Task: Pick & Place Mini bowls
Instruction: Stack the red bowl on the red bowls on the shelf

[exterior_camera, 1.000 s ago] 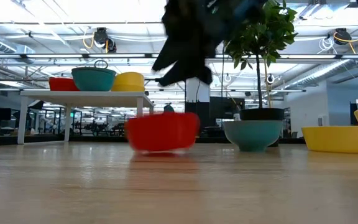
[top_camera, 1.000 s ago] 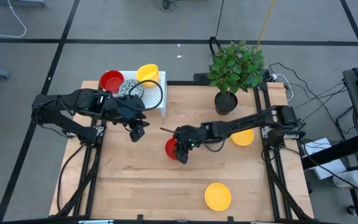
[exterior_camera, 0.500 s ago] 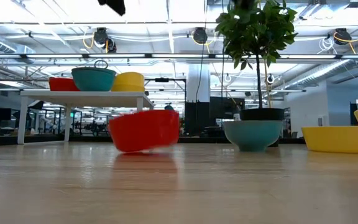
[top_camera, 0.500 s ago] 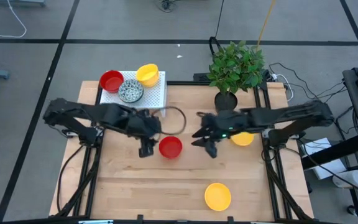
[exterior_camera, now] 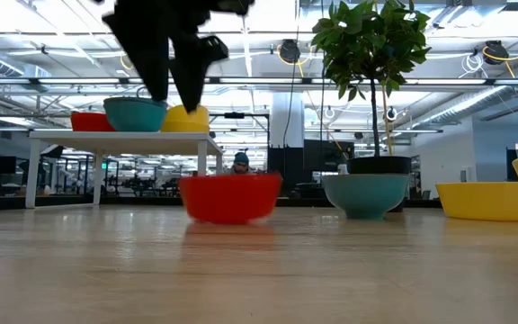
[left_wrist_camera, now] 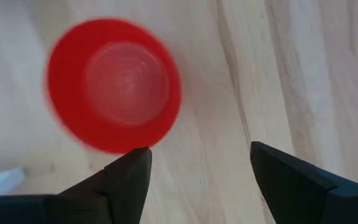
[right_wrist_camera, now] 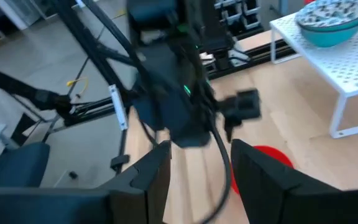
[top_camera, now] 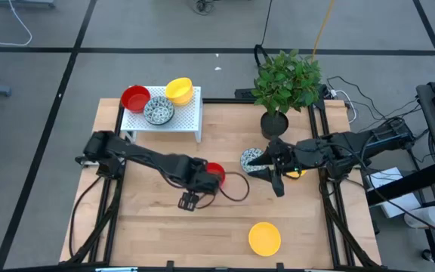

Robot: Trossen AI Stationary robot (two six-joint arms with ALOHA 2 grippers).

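Observation:
A red mini bowl (top_camera: 214, 172) stands upright on its base mid-table. My left gripper (top_camera: 189, 200) hangs open, fingers pointing down, just near-left of it and above the wood; the left wrist view shows the bowl (left_wrist_camera: 114, 84) beyond the open fingers, with nothing between them. In the low view this gripper (exterior_camera: 174, 85) is above and left of the bowl (exterior_camera: 230, 196). My right gripper (top_camera: 278, 187) is open and raised right of centre, over a speckled bowl (top_camera: 251, 160) and a yellow bowl (top_camera: 294, 169) on the table.
A white rack (top_camera: 187, 119) at the far left carries a red bowl (top_camera: 134, 98), a speckled bowl (top_camera: 158, 111) and a yellow bowl (top_camera: 178, 89). Another yellow bowl (top_camera: 264, 238) sits near the front edge. A potted plant (top_camera: 285, 83) stands at the far right.
My left gripper has swung from in front of the rack toward the table's near edge and come down beside the red bowl. My right gripper has drawn away from the red bowl toward the table's right edge and risen. The red bowl stays on the table.

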